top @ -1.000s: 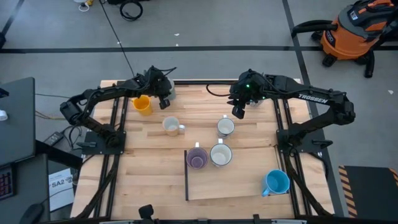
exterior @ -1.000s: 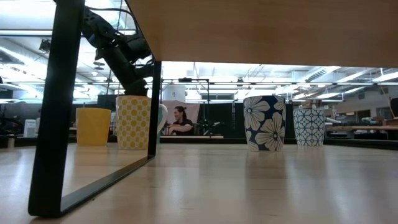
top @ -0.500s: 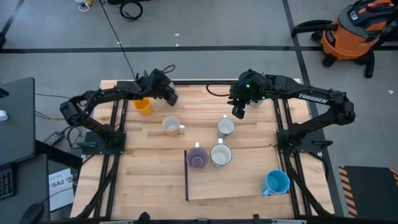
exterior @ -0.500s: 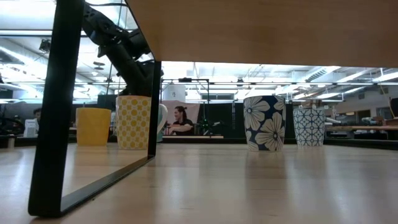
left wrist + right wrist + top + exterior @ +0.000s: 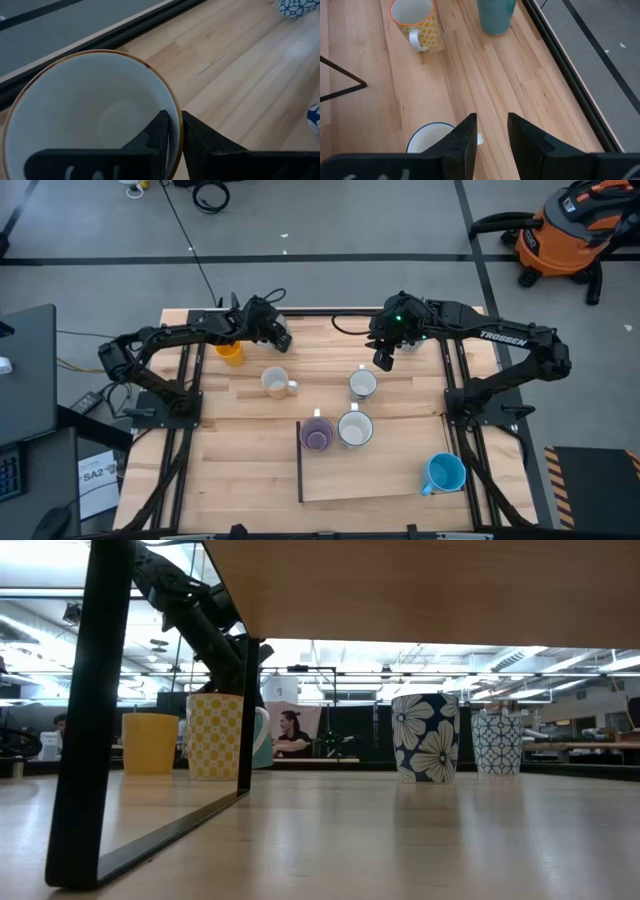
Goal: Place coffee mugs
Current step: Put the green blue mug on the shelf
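The wooden desk (image 5: pixel 250 470) stands on a grey floor, and an orange vacuum cleaner (image 5: pixel 565 230) waits in the upper right of the high view. My left fingers (image 5: pixel 159 134) are at the back edge of the desk, in the upper left part of that view. They are closed on the wall of a coffee mug (image 5: pixel 90 110): one finger inside, one outside, the rim between them. I hold it by the rim because the handle is not easy to reach from above, and this grip keeps the mug upright.

The mug seems to sit on the wood near the black border rail, just beside the yellow mug (image 5: pixel 230 351). I judge that it is being set down here.

My right fingers (image 5: pixel 462 140) are open and hold nothing. They hover over a white mug with a blue rim (image 5: pixel 427 139) in the middle of the desk, probably the next one to take. The purple mug (image 5: pixel 318 436) and the blue mug (image 5: pixel 444 473) stand in the lower part.
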Tool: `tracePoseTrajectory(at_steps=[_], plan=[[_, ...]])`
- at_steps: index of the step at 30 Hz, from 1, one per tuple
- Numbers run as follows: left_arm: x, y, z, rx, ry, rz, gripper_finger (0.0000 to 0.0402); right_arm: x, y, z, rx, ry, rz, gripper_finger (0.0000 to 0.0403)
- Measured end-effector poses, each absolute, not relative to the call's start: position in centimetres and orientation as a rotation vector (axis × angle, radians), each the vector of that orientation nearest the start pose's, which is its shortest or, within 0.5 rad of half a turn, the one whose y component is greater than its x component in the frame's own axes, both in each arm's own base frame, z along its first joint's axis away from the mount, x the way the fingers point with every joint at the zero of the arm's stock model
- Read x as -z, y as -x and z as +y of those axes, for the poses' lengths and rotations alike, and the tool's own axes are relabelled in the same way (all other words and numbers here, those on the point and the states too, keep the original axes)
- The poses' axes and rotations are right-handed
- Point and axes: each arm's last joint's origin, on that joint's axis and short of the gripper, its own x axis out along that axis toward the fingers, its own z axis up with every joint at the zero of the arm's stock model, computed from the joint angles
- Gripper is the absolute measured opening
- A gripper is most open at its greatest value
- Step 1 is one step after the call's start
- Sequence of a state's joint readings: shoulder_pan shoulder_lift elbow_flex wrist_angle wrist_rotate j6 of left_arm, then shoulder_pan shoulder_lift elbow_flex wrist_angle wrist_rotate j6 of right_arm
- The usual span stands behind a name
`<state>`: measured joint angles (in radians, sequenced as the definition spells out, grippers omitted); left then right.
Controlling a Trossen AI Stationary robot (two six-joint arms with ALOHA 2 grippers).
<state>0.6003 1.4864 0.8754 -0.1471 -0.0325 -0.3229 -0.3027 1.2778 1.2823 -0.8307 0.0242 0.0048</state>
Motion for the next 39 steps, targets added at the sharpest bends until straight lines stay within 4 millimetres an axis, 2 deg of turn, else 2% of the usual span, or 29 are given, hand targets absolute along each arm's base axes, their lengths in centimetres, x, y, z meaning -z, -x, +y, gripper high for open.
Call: tracePoseTrajectory(at_steps=[39], plan=[[-21.11, -25.04, 17.33, -0.751, 0.557, 0.595, 0.0082, -34.63, -24.22, -7.64, 0.310, -0.119, 0.821, 0.0115]])
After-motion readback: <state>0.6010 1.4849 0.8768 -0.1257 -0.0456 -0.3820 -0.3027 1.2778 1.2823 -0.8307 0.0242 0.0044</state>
